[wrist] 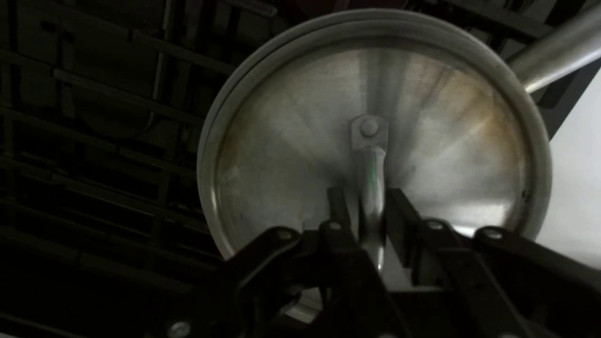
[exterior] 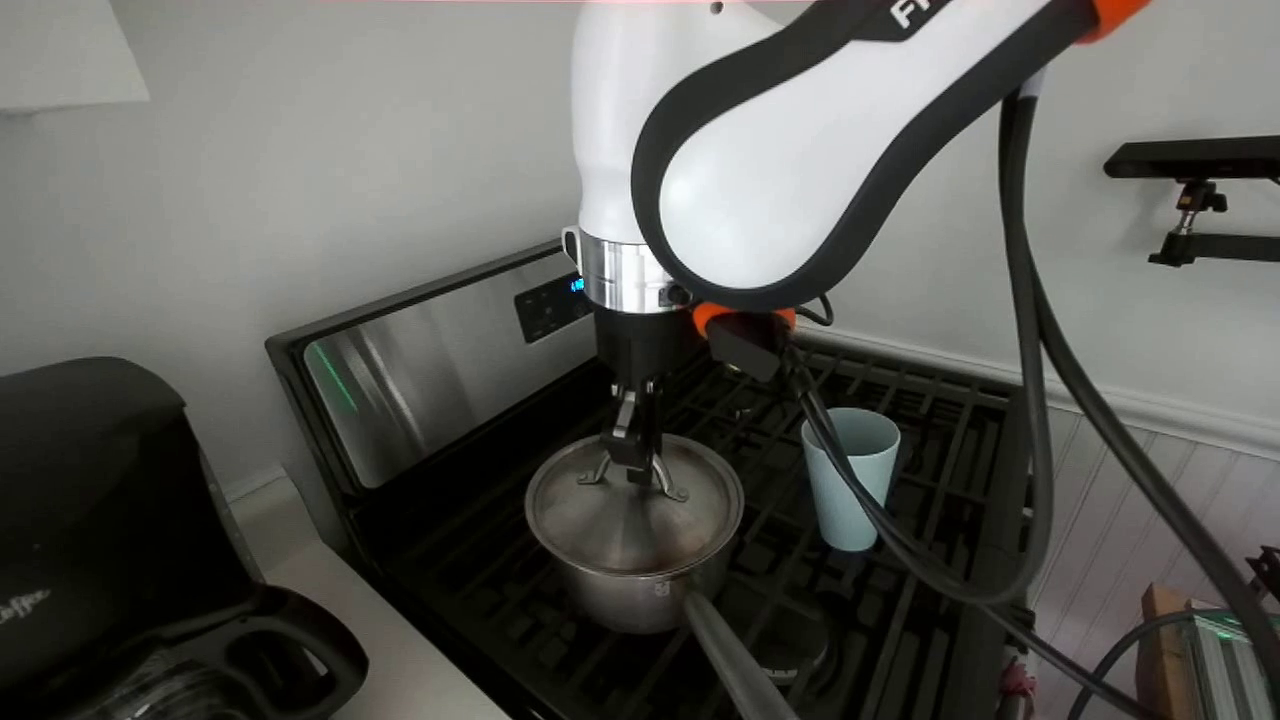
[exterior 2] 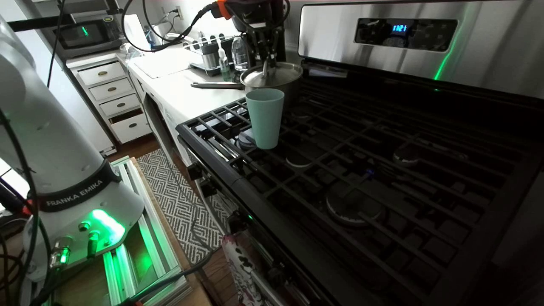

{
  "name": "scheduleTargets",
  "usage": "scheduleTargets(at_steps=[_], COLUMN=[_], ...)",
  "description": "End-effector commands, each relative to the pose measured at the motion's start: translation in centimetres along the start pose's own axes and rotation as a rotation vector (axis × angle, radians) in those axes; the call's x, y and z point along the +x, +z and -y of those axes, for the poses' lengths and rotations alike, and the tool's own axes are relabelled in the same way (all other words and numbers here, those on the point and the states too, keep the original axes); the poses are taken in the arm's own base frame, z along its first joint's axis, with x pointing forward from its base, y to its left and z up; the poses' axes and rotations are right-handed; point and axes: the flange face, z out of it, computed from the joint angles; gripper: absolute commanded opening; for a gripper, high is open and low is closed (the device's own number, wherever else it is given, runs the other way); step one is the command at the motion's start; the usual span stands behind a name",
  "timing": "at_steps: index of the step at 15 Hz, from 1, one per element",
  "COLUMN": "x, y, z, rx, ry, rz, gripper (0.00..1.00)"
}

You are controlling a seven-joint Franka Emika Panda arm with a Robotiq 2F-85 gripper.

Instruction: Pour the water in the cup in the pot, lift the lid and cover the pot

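- Gripper (wrist: 367, 195), black, pointing down at the middle of the lid. Fingers (wrist: 402, 213) set apart, one on either side of the loop handle, not clenched; a narrow gap shows along one side in the wrist view, contact on the other cannot be told.
- Loop handle (wrist: 372, 180), metal rod, riveted at its visible foot.
- Lid (exterior: 632, 535), round, metal, brownish stains; lying on top of the pot, covering it.
- Pot (exterior: 645, 605), stainless steel, one long straight handle; standing on the stove (exterior: 930, 470).
- Cup (exterior 2: 266, 121), pale blue, upright on the stove grates, near the pot but apart from it; contents not legible.
- Cable (exterior: 1020, 240), black, looping from the arm (exterior: 780, 190), crossing before the cup in an exterior view.
- Back panel (exterior 2: 331, 29), steel, blue display lit.
- Counter (exterior: 400, 640), white, beside the stove.
- Appliance (exterior: 90, 490), black, part visible.
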Motion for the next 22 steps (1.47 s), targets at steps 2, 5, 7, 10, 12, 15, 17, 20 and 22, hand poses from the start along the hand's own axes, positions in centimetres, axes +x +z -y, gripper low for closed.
scheduleTargets(at_steps=[2,5,7,10,12,15,17,20,22], x=[-0.5,-0.5,-0.6,-0.9,-1.1,-1.6,-1.9,-2.3,-2.6], y=[-0.4,-0.8,-1.7,-4.4,-6.6,-10.0,-12.1,-14.6,-15.7], z=[-0.4,-0.5,-0.7,-1.3,-1.7,-1.9,-2.0,-1.9,-1.9], rx=[-0.017,-0.019,-0.014,-0.015,-0.021,-0.029,-0.038,-0.056,-0.056], ry=[-0.004,0.002,0.003,-0.003,-0.002,0.003,0.010,0.016,0.016], rz=[0.009,-0.003,-0.021,-0.062,-0.098,-0.150,-0.184,-0.223,-0.242], gripper=[0.68,0.88,0.99,1.00,1.00,1.00,1.00,1.00,1.00])
